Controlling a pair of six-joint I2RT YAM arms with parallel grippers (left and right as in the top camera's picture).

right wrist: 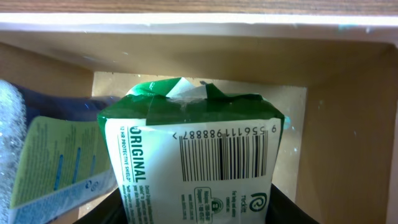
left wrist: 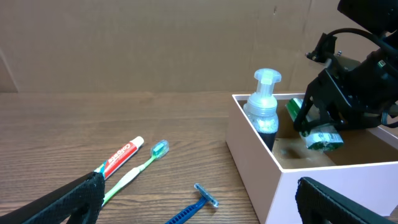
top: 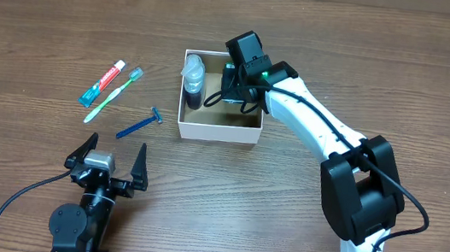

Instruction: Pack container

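Box: white-walled square cardboard box (top: 217,131) with a brown floor and no lid. It sits near mid-table, a little toward 12 o'clock from the centre in the overhead view.
Box, 9 o'clock side: clear pump bottle with dark liquid (top: 194,79), standing upright close by the wall.
Box, 12 to 1 o'clock part: green and white packet with a barcode (right wrist: 193,149), the word ORIGINAL printed along one edge. It hangs beside the bottle; I cannot tell whether it touches the floor.
Right gripper (top: 238,89): inside the box's rim, jaws clamped on the packet. Its white arm reaches in from 4 o'clock.
Outside the box, 9 o'clock: three items lie flat on the brown wooden table (top: 49,18).
Farthest out: red and white toothpaste tube (top: 103,83).
Just beside the tube: green and white toothbrush (top: 113,95), roughly parallel to it.
Nearer the box, toward 8 o'clock: blue disposable razor (top: 139,124), apart from the brush.
Left gripper (top: 111,157): at 7 o'clock from the box, well apart from it. Fingers spread wide and holding nothing, short of the razor.
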